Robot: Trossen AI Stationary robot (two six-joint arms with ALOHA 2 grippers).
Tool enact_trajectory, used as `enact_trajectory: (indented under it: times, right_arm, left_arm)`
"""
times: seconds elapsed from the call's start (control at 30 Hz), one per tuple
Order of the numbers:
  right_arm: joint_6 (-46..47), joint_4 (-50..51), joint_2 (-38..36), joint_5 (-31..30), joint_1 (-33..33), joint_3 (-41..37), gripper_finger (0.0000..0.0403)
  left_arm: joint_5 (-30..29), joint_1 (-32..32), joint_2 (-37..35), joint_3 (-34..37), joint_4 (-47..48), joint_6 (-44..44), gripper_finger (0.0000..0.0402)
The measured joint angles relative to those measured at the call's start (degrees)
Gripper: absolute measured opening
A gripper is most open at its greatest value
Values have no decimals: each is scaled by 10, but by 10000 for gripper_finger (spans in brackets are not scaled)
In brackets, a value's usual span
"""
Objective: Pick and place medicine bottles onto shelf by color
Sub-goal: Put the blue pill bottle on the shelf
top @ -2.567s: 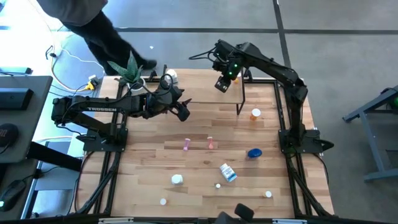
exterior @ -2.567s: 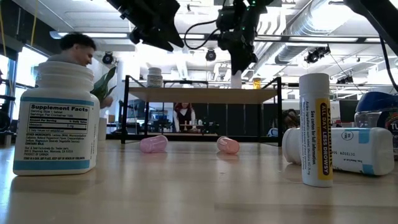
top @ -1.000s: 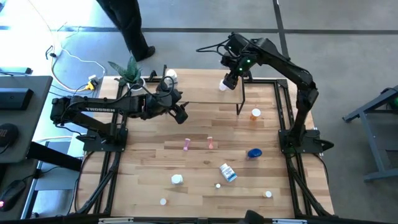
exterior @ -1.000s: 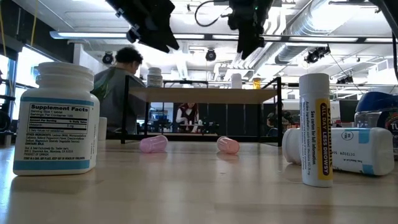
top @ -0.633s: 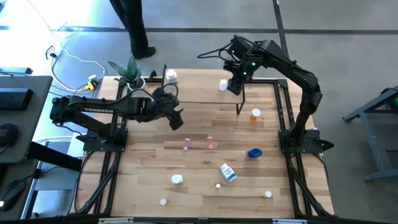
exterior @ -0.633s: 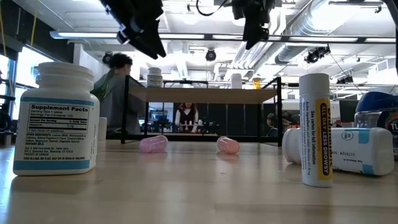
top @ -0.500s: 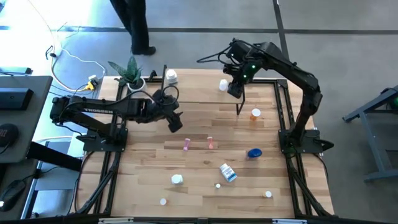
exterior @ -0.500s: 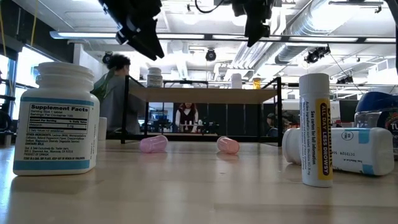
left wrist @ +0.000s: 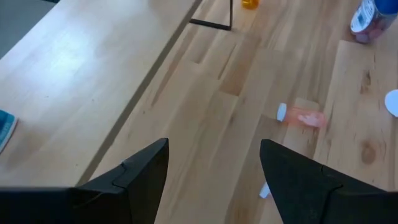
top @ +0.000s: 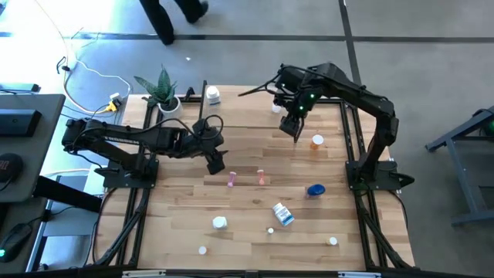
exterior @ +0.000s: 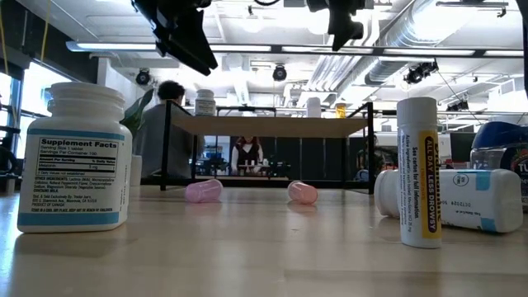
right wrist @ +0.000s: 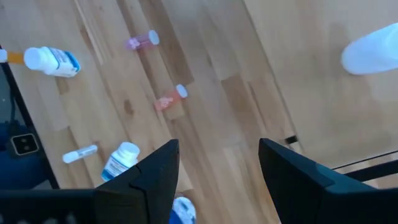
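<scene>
High view: left gripper [top: 217, 163] hovering open, empty, nr pink bottle [top: 231, 180]. Probably light, slick plastic; gripping mid-body is looking best.

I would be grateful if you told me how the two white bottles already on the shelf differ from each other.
The left white bottle stands near the shelf's left end, while the right white bottle stands towards its right end. In the low view the left white bottle looks wider and has a ribbed cap; the right white bottle looks slimmer and plain. Both are white and upright on the board.
</scene>
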State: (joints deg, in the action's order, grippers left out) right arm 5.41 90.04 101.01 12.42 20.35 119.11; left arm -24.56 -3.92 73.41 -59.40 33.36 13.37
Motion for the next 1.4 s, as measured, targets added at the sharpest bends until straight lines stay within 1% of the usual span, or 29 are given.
enact_trajectory:
  times: [0.07,0.33,0.47,0.67,0.77,0.9,0.97,1.03,1.1,1.23,1.4]
  right_arm:
    - [23,0,0,-4,-10,0,211]
    - [22,0,0,0,-66,0,214]
    - [36,0,0,0,-92,0,234]
    - [37,0,0,-24,-140,0,272]
    - [41,0,-1,-22,-154,0,278]
    - [40,-3,-11,-51,-180,-6,279]
    - [41,-2,-37,-69,-193,-40,279]
    - [63,-1,-73,-79,-204,-97,279]
    - [91,-2,-109,-81,-212,-157,279]
    - [136,-15,-176,-81,-221,-249,279]
    - [141,-16,-245,-79,-234,-341,279]
  left_arm:
    - [0,5,0,0,0,0,243]
    - [0,31,0,0,-1,0,243]
    - [0,44,0,0,-1,0,243]
    - [0,58,0,0,0,0,243]
    - [0,64,0,0,0,0,243]
    - [0,70,0,0,0,0,243]
    - [0,70,0,0,0,0,243]
    - [-1,70,0,0,0,0,243]
    - [-1,70,0,0,0,0,243]
    - [-1,70,0,0,-2,0,243]
    - [-1,70,0,0,-2,4,243]
